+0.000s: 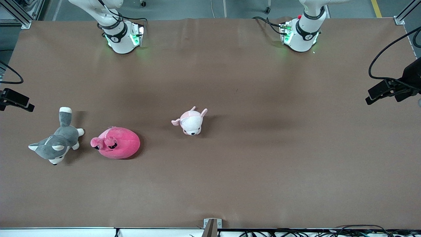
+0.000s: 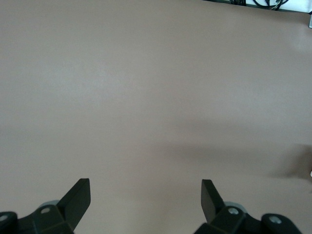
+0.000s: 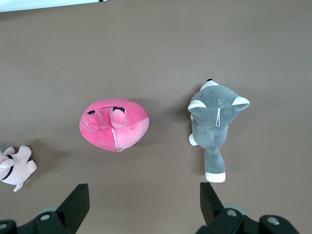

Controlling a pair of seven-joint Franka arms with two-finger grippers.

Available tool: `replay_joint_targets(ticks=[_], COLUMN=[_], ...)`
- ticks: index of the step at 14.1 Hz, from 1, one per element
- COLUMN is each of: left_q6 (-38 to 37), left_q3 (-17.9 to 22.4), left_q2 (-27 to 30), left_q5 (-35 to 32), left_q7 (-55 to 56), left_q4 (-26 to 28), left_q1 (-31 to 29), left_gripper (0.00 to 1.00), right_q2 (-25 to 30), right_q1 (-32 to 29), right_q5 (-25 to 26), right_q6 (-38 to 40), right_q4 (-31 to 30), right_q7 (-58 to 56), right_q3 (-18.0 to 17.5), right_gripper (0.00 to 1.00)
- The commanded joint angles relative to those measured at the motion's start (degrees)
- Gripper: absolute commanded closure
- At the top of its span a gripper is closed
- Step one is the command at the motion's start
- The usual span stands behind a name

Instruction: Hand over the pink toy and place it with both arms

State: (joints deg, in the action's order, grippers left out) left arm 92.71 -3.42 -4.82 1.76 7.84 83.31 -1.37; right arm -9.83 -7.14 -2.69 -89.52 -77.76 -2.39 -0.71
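The hot-pink egg-shaped toy point(image 1: 115, 143) lies on the brown table toward the right arm's end; it also shows in the right wrist view point(image 3: 114, 124). My right gripper point(image 3: 144, 191) is open and empty, high above the table, with the pink toy and the husky below it. My left gripper point(image 2: 145, 189) is open and empty over bare table. In the front view the two arms' bases show, and both grippers are at the side edges of that view.
A grey-and-white husky plush point(image 1: 56, 144) lies beside the pink toy, closer to the table's end. A small pale pink-and-white plush point(image 1: 191, 122) sits near the middle. My black grippers hang at both table ends.
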Motion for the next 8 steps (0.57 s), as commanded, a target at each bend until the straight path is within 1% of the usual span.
replay_joint_targets(ticks=[1,2,3,6,8], left_q6=[-0.8,-1.0,-1.0,-1.0,-1.0], left_q3=[2.6,4.2,4.7,4.6,4.5], left_q2=[0.1,0.1,0.1,0.4,0.4], left_q5=[-1.0,-1.0,-0.9,-1.0,-1.0], left_q7=[-0.2,-0.2,-0.2,-0.4,-0.2], left_q4=[-0.6,-0.6,-0.6,-0.7,-0.6], left_q1=[2.9,4.3,4.9,4.4,4.4], left_gripper=[0.0,0.0,0.0,0.0,0.0], right_q2=[5.8,7.7,8.9,11.0,11.4], right_q1=[-1.3,-1.3,-1.4,-1.5,-1.2], right_q5=[1.4,1.4,1.3,0.8,1.1], right_q6=[-2.9,-4.3,-4.3,-4.3,-4.0], right_q4=[-8.0,-11.0,-12.3,-15.0,-15.3], right_q7=[1.2,1.2,1.3,1.0,0.5], right_q3=[-1.7,-1.7,-1.7,-1.7,-1.9], right_gripper=[0.0,0.0,0.0,0.0,0.0])
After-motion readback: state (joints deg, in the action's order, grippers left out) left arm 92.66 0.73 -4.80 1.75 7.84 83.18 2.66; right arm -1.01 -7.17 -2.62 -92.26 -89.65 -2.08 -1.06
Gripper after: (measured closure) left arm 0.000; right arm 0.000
